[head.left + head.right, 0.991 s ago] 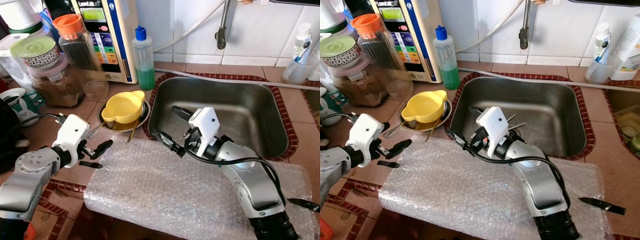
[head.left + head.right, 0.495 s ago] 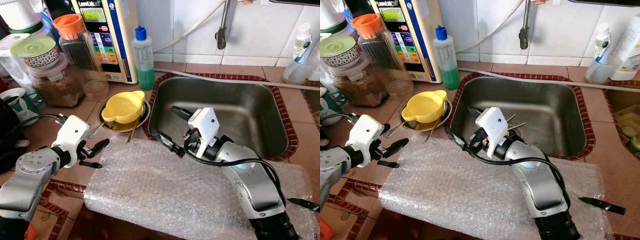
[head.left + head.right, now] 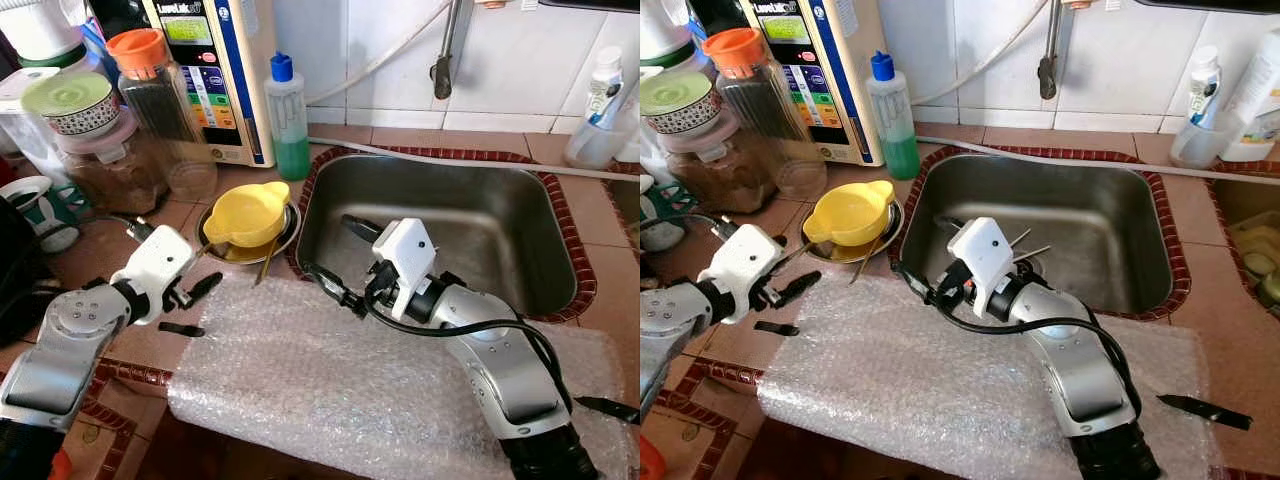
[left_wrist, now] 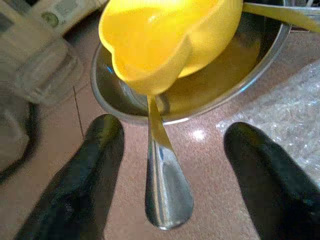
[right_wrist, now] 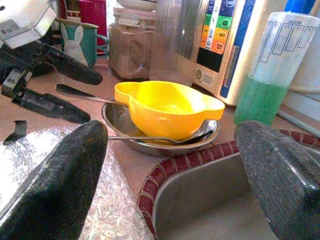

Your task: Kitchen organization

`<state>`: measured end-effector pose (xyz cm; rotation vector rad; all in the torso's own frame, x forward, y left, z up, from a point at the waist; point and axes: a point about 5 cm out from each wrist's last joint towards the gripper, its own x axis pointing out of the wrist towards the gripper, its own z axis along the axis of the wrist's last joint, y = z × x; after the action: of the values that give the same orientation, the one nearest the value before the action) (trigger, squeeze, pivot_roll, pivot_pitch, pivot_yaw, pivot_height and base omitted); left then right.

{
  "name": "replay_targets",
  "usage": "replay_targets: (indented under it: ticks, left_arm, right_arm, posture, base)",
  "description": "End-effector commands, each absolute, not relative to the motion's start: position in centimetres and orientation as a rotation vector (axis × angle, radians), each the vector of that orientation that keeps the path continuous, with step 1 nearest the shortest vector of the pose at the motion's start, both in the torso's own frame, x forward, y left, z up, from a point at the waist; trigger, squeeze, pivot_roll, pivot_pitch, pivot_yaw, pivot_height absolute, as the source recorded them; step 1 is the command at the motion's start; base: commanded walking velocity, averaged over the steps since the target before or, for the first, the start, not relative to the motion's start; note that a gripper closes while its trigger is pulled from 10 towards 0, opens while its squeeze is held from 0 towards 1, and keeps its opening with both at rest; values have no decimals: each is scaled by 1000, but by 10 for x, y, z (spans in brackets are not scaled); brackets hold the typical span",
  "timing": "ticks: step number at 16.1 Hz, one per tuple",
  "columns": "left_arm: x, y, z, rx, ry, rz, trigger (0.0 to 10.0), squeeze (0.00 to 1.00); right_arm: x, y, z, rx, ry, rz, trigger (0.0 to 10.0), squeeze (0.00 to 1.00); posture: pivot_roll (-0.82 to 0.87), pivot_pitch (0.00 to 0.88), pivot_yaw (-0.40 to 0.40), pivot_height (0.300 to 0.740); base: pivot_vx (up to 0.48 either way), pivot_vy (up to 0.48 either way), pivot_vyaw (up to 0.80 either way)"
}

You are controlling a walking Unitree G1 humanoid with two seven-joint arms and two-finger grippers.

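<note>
your steel sink (image 3: 520, 215) is set in the tabletop (image 3: 610, 300), bubble wrap (image 3: 330, 380) before it. right gripper (image 3: 335, 255) hovers spread at its corner. left gripper (image 4: 170, 175), spread, straddles the spoon handle (image 4: 165, 185) under the yellow bowl (image 3: 245, 213).

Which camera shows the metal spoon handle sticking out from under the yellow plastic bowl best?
The left wrist view: the metal spoon handle lies large between the open left gripper fingers, running under the yellow plastic bowl. The eye views show a thin sliver; the right wrist view shows it from the side.
</note>
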<state>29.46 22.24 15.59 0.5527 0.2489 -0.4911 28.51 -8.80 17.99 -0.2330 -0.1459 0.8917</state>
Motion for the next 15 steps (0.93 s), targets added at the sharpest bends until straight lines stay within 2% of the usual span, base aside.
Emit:
replay_targets:
  ticks: [1, 6, 7, 8, 9, 10, 12, 13, 14, 15]
  left_arm:
    - [295, 225, 154, 570, 265, -492, 39, 0]
    - [294, 228, 150, 614, 286, -503, 0, 0]
    - [294, 228, 149, 611, 287, -502, 902, 0]
    - [294, 228, 148, 609, 289, -501, 980, 0]
    - [293, 229, 147, 616, 293, -503, 4157, 0]
    - [293, 229, 146, 626, 299, -504, 9216, 0]
    - [294, 230, 146, 621, 295, -494, 8902, 0]
    - [294, 231, 145, 622, 300, -492, 2000, 0]
    - [294, 231, 145, 629, 301, -497, 0, 0]
    - [294, 231, 145, 630, 300, -498, 0, 0]
  right_arm:
    - [282, -83, 183, -243, -169, 910, 10000, 0]
    - [278, -80, 183, -211, -162, 953, 10000, 0]
    - [277, -79, 184, -190, -161, 967, 10000, 0]
    - [276, -79, 184, -182, -160, 978, 10000, 0]
    - [276, -79, 184, -176, -157, 985, 10000, 0]
    - [275, -79, 185, -167, -155, 995, 10000, 0]
    - [275, -79, 185, -170, -152, 1002, 10000, 0]
    - [274, -79, 185, -171, -151, 1004, 10000, 0]
    - [274, -80, 185, -172, -149, 1005, 10000, 0]
    - [274, -79, 185, -172, -147, 1007, 10000, 0]
  posture:
    - [-202, 107, 125, 740]
    - [-198, 109, 123, 740]
    - [-198, 108, 122, 740]
    - [-198, 109, 121, 740]
    - [-199, 109, 119, 740]
    - [-199, 109, 119, 740]
    - [-199, 109, 119, 740]
    - [-201, 109, 118, 740]
    - [-201, 109, 118, 740]
    - [-201, 109, 118, 740]
  base:
    - [0, 0, 0]
    - [0, 0, 0]
    - [0, 0, 0]
    - [0, 0, 0]
    - [0, 0, 0]
    - [0, 0, 0]
    - [0, 0, 0]
    - [0, 0, 0]
    - [0, 0, 0]
    - [0, 0, 0]
